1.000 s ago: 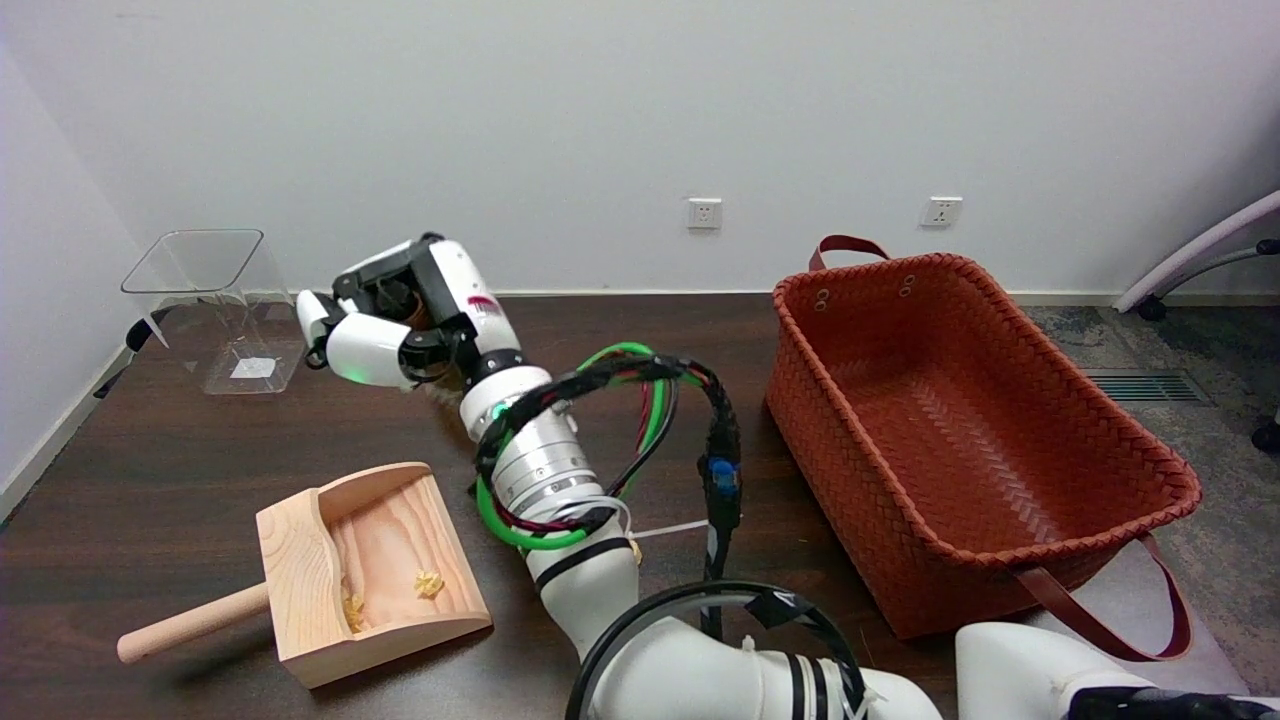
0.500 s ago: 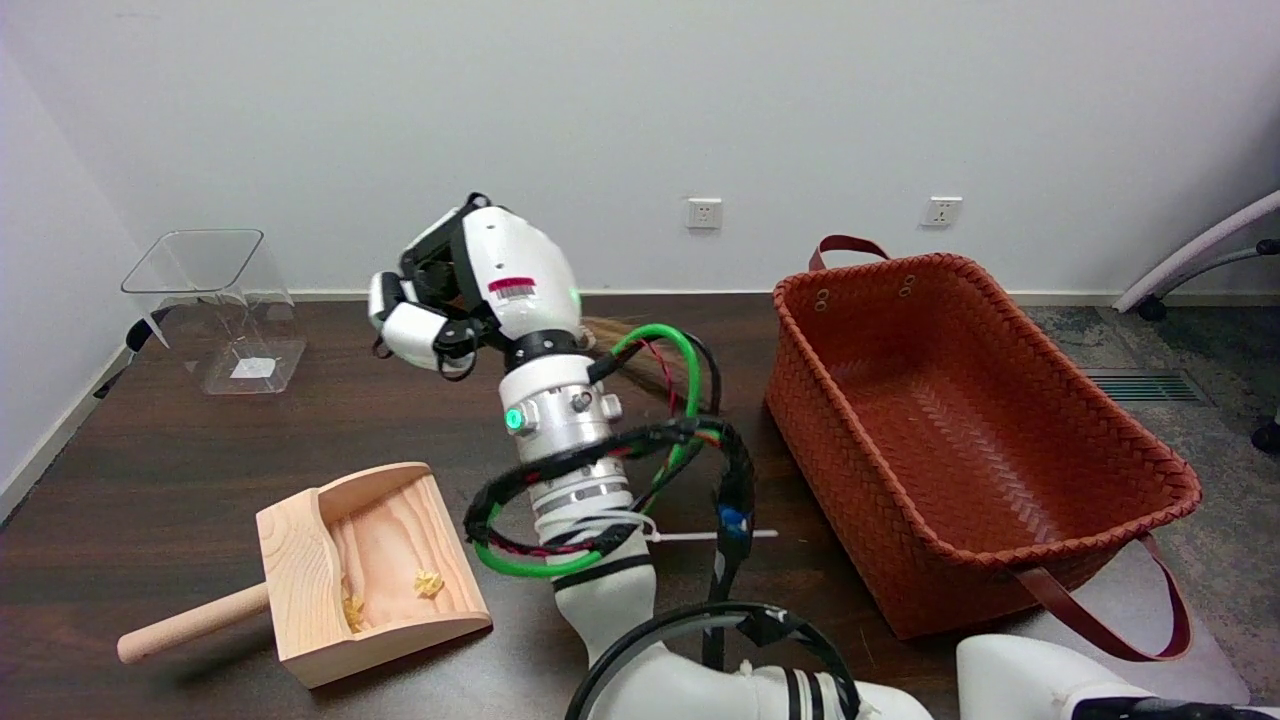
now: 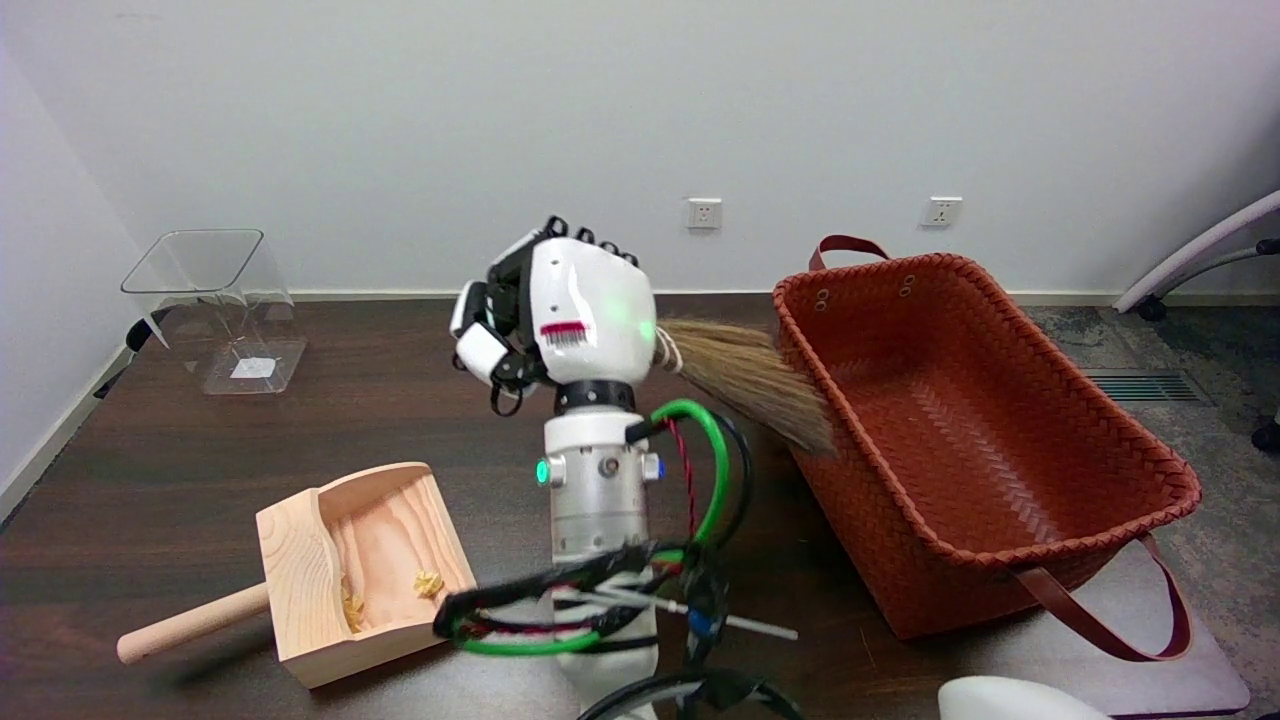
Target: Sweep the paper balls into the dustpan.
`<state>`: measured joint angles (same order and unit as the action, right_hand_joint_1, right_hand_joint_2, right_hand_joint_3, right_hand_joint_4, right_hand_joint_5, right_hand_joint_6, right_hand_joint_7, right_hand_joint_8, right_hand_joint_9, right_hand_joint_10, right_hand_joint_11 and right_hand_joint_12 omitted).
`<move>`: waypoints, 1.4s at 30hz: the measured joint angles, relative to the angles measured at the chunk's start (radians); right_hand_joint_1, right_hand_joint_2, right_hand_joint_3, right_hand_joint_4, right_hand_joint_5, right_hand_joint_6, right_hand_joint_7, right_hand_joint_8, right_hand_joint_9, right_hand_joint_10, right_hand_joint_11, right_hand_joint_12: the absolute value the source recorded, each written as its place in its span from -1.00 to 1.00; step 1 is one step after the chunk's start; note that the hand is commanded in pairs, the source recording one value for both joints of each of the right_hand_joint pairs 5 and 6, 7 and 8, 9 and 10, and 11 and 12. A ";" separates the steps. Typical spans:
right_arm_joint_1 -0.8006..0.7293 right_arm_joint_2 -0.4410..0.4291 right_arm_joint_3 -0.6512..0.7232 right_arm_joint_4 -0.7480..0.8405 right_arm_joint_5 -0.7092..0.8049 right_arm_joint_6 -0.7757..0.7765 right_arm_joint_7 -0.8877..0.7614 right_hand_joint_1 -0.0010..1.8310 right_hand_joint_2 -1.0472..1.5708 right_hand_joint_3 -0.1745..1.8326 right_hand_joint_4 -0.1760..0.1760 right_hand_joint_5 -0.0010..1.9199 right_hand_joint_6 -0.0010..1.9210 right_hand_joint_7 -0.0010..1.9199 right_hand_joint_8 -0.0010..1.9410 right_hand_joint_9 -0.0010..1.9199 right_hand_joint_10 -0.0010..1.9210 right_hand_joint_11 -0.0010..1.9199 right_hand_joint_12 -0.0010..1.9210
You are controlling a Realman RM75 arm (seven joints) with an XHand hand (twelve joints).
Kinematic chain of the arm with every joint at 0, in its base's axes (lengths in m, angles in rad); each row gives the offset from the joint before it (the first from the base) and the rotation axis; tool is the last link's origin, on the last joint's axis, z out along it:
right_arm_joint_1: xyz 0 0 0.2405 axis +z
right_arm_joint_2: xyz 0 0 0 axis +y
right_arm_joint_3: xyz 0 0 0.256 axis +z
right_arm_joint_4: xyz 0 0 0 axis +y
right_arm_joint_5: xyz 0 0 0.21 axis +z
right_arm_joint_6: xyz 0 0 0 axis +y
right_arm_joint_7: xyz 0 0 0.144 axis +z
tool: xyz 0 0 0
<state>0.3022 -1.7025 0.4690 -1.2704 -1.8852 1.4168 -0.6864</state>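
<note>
Two small crumpled yellow paper balls (image 3: pixel 428 583) lay inside the dustpan (image 3: pixel 305 570), one near its middle, the other against its inner left wall. The dustpan was pale grained wood, box-shaped with a sloped open front and a round peg handle pointing left, and it sat on the dark wood-grain table (image 3: pixel 180 460). To its right the right hand (image 3: pixel 560 320), glossy white shell over black fingers, was curled around a small broom (image 3: pixel 745 375). The broom's tan straw bristles fanned out to the right, their tips against the near rim of a rust-red woven basket (image 3: pixel 1000 480) with leather straps.
</note>
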 measured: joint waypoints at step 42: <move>-0.097 -0.194 -0.073 0.443 0.099 0.403 0.594 0.41 1.00 -0.21 0.00 1.00 1.00 1.00 0.98 1.00 1.00 1.00 1.00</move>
<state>0.2056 -1.8964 0.3962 -0.8274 -1.7865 1.8203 -0.0928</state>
